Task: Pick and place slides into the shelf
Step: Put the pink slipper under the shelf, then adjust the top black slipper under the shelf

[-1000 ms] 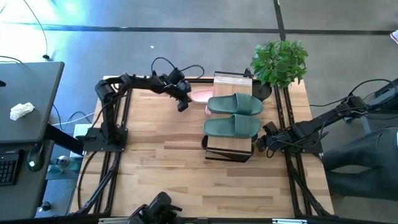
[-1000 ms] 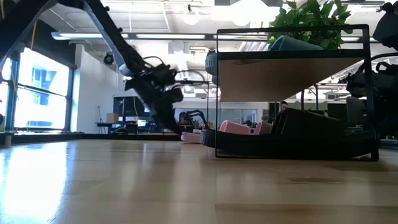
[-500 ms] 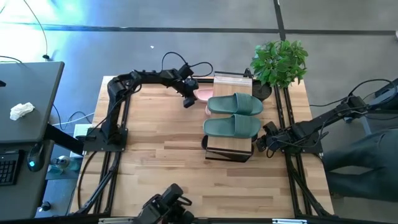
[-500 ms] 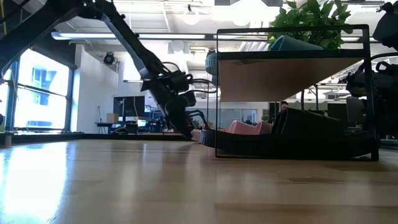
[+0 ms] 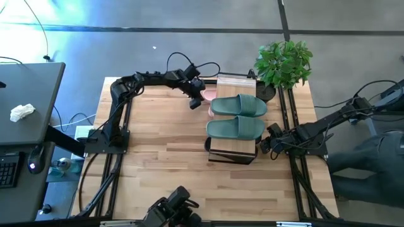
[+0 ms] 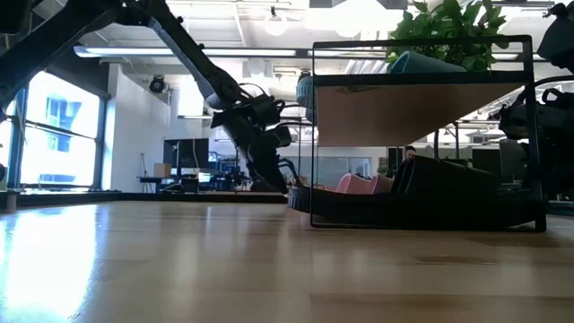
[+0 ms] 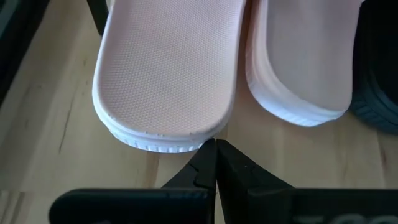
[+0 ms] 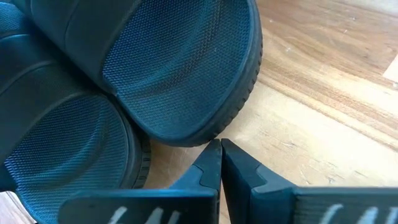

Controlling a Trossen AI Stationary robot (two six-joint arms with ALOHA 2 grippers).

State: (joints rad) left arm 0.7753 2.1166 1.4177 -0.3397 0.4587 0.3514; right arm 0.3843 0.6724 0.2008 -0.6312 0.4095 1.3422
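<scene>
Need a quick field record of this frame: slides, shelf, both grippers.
green slides: on the shelf top board
pink slides: under the top board, heels sticking out on the left side
black slides: lower level, front side
left gripper: shut, tips at a pink heel
right gripper: shut, tips at a black slide

1. A light butcher-block wooden tabletop (image 5: 164, 157) stands on a grey concrete floor (image 5: 189, 44) crossed by dark seam lines.
2. A dark grey desk (image 5: 28, 101) sits beside the table, bearing a crumpled white cloth (image 5: 21, 112) and the corner of a black keyboard (image 5: 9, 171).
3. A leafy green potted plant (image 5: 284, 63) stands at the table's far corner.
4. The low view shows an open office hall: tall bright windows (image 6: 58, 135), a white ceiling with long light strips (image 6: 269, 18), and distant desks with monitors (image 6: 179, 157).
</scene>
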